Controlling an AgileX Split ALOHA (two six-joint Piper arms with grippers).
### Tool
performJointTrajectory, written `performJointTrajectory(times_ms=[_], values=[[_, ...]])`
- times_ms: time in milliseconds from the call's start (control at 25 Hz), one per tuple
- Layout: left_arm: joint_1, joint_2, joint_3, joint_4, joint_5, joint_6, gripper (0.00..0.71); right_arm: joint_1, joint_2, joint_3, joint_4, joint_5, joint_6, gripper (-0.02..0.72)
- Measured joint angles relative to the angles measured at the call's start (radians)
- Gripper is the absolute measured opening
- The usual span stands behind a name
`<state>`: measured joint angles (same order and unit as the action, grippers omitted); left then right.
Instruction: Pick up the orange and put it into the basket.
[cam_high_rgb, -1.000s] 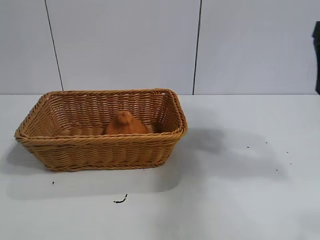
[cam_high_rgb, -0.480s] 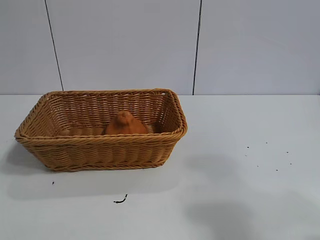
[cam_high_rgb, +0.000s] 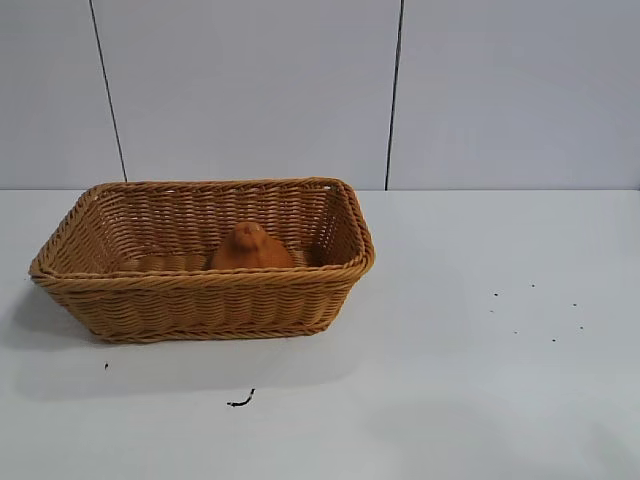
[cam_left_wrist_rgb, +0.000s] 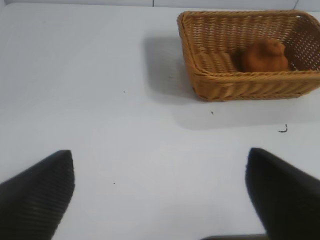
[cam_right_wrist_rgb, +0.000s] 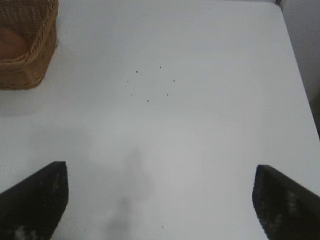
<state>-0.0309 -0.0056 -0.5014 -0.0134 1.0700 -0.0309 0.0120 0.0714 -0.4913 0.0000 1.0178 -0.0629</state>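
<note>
The dull-orange fruit, the orange, lies inside the tan wicker basket at the table's left. It also shows in the left wrist view, inside the basket. The right wrist view catches only a corner of the basket with a sliver of the orange. My left gripper is open and empty, well back from the basket over bare table. My right gripper is open and empty over bare table to the basket's right. Neither gripper shows in the exterior view.
A small dark squiggle lies on the white table in front of the basket. Several tiny dark specks dot the table at the right. A grey panelled wall stands behind the table.
The dark arm part at the exterior view's right edge has left the picture. Its shadow on the table right of the basket has slid toward the front and faded. Basket and orange have not moved.
</note>
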Motion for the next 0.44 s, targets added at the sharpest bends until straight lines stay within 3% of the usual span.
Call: performJointTrajectory(times_ms=[440], values=[[0.0, 0.0, 0.0, 0.0, 0.0, 0.0, 0.666, 0.0, -0.075, 0.0, 0.0, 0.0, 0.0, 0.694]])
